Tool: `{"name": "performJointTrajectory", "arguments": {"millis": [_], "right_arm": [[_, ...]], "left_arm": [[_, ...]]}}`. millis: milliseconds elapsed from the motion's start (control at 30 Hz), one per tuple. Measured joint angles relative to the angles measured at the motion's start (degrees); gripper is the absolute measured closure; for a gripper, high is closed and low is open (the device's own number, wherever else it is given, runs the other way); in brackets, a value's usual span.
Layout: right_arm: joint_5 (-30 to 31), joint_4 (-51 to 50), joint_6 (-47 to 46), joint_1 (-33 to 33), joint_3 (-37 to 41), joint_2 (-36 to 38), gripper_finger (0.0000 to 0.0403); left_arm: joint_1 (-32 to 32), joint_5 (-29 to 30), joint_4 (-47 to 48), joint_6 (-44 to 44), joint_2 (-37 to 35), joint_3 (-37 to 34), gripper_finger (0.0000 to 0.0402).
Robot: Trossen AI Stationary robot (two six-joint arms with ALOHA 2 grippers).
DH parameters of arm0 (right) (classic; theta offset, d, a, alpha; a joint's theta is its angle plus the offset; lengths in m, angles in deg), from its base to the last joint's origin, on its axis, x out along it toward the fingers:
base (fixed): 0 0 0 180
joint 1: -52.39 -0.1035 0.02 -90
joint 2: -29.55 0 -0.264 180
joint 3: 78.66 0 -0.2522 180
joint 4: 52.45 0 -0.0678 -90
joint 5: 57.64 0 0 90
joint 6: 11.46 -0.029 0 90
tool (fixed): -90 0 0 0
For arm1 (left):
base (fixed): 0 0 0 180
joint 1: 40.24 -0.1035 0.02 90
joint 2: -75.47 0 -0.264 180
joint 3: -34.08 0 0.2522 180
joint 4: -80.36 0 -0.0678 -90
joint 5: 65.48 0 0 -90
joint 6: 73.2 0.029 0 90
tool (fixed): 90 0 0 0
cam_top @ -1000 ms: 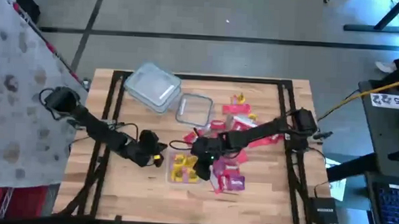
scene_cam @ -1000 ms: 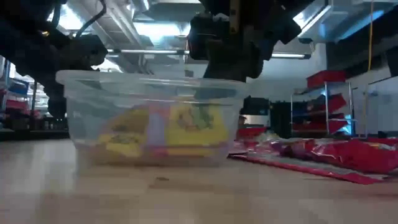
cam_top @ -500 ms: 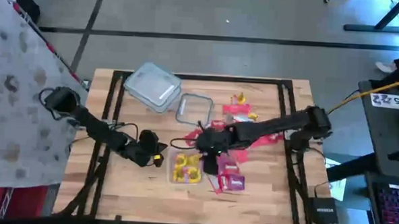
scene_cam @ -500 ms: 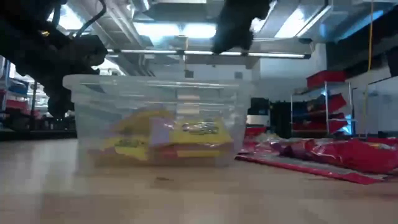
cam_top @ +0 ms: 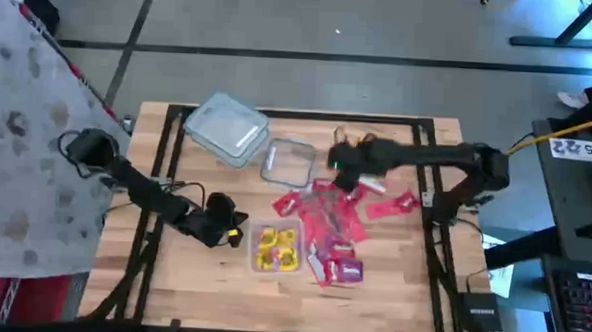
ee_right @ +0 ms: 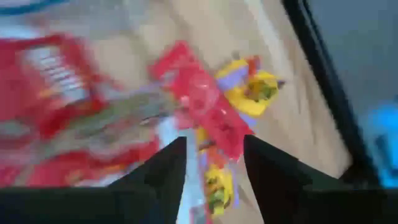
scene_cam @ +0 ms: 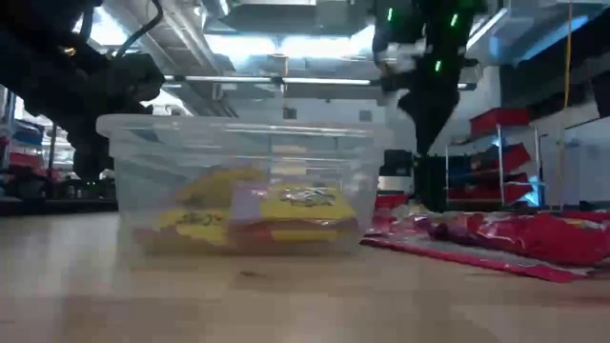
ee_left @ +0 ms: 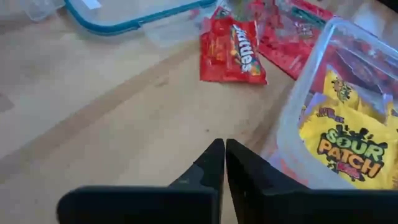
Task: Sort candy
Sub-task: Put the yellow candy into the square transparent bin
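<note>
Change since earlier frame: right claw [cam_top: 342,168] has left the tub [cam_top: 276,249] near the worktop's front and now hangs over the far side of the candy pile, fingers [ee_right: 166,171] spread, nothing between them. Left claw [cam_top: 235,229] unmoved, shut and empty, just beside the tub's left wall.

Candy, sorted: yellow packets [cam_top: 275,250] lie in the tub; the left wrist view shows them flat against its wall [ee_left: 339,140]. Judged as one colour partly done.

Candy, unsorted: red packets [cam_top: 329,210] spread loose on the worktop [cam_top: 391,290] between the tub and the right arm; one red packet [ee_left: 233,55] lies apart, nearer the left claw. Magenta packets [cam_top: 343,271] sit just right of the tub. A few yellow pieces [ee_right: 249,90] remain at the far edge of the pile, under the right claw. Judged as most of the work left.

Other items: second clear tub [cam_top: 287,162], apparently empty, at the back; lid [cam_top: 226,129] beside it.

Obstructions: red packets overlap the remaining yellow pieces, so a clean pick may snag a neighbour.
</note>
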Motion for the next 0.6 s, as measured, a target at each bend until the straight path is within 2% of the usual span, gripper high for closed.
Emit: {"name": "performJointTrajectory", "arguments": {"millis": [167, 300, 467, 600], "right_arm": [[-8.6, 11.9, 3.0, 10.3, 2.3, -3.6, 0.0169], [-9.8, 13.9, 0.0, 15.6, 2.4, -7.3, 0.014], [-10.1, 13.8, -1.5, 17.8, 2.4, -11.0, 0.0147], [-11.1, 14.0, -1.5, 17.3, 2.2, -12.0, 0.0192]], "left_arm": [[-0.1, 0.2, 0.8, 0.1, 0.0, 0.0, 0.0402], [-0.1, 0.6, 1.0, 0.1, 0.0, 0.0, 0.0402], [-0.1, 0.7, 1.0, 0.1, 0.0, 0.0, 0.0402], [-0.1, 0.7, 1.0, 0.1, 0.0, 0.0, 0.0402]]}}
